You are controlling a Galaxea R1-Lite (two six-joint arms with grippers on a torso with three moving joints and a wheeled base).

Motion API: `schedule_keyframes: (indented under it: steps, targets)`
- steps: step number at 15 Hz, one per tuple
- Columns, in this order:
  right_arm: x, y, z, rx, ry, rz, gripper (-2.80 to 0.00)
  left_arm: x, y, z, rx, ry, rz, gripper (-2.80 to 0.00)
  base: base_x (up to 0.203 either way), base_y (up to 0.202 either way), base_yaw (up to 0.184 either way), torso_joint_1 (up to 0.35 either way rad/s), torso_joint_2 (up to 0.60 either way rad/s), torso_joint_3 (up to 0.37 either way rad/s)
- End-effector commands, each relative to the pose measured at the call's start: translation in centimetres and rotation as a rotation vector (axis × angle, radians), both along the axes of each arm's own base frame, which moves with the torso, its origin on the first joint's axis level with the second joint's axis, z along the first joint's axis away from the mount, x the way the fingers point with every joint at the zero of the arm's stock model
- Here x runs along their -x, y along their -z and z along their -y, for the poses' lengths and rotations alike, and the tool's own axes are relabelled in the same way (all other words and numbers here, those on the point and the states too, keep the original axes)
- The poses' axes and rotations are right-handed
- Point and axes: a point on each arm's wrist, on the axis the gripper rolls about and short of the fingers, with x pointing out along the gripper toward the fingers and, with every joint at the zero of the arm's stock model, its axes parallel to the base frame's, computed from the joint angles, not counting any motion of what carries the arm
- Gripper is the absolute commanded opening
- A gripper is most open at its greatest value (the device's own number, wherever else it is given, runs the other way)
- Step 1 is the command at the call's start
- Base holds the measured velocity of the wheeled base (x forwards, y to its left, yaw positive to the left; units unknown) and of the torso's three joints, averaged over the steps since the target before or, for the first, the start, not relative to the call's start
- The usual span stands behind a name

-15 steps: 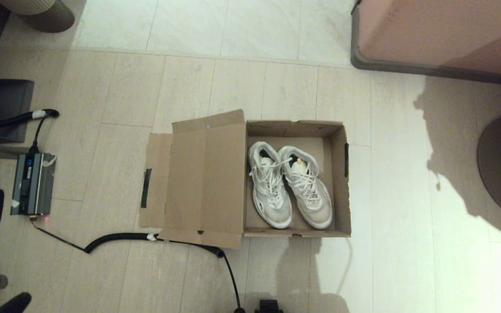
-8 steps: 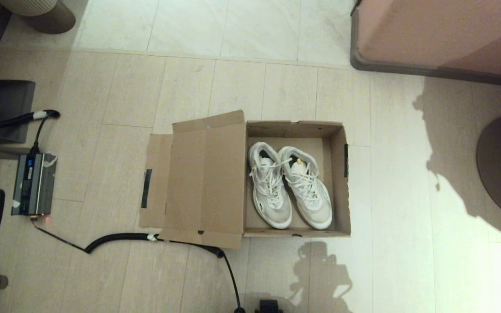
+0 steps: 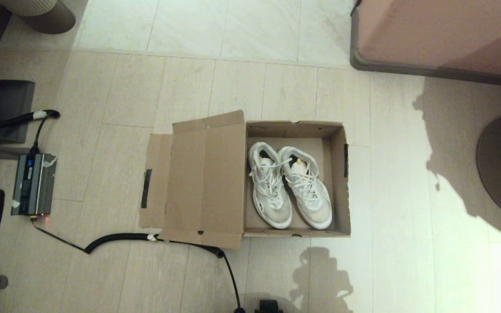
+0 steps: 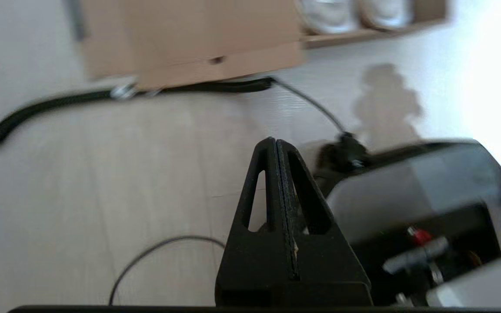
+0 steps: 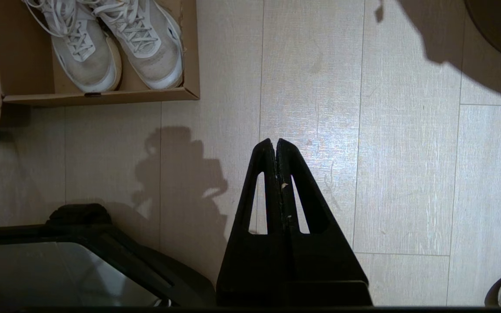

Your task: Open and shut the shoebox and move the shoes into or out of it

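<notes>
Floor: pale wood-look planks [image 3: 115, 95], a coiled black cable [image 3: 115, 238] running under the lid's near edge.
Head view: box [image 3: 339, 191] open on the floor, lid [image 3: 198, 182] folded flat to its left; shoes [image 3: 289, 187] side by side inside, toes toward the robot. No arm shows here.
Left wrist view: left gripper [image 4: 276, 145] held over bare floor near the robot's base, fingers pressed together, empty; lid's near edge and cable lie beyond it.
Right wrist view: right gripper [image 5: 275, 145] above bare floor, well apart from the box's near right corner, fingers pressed together, empty.
Risk: a lid swing could snag the cable and drag the box; closed fingers would shove a shoe, not grasp it.
</notes>
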Motion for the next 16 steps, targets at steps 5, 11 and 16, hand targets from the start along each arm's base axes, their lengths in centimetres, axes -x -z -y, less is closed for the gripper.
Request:
schedule_keyframes:
  steps: [5, 11, 16]
  targets:
    - [0.0, 0.0, 0.0, -0.016, 0.003, -0.002, -2.8, -0.4, 0.5, -0.7, -0.117, -0.275, -0.121, -2.8, 0.0, 0.0, 0.0, 0.0, 0.0, 0.0]
    - [0.0, 0.0, 0.0, -0.004, -0.001, -0.003, -2.8, 0.2, 1.6, -0.7, -0.182, -0.28, -0.123, -2.8, 0.0, 0.0, 0.0, 0.0, 0.0, 0.0]
    - [0.0, 0.0, 0.0, -0.005, -0.001, -0.003, -2.8, 0.4, 1.6, -0.8, -0.154, -0.13, -0.103, -2.8, 0.0, 0.0, 0.0, 0.0, 0.0, 0.0]
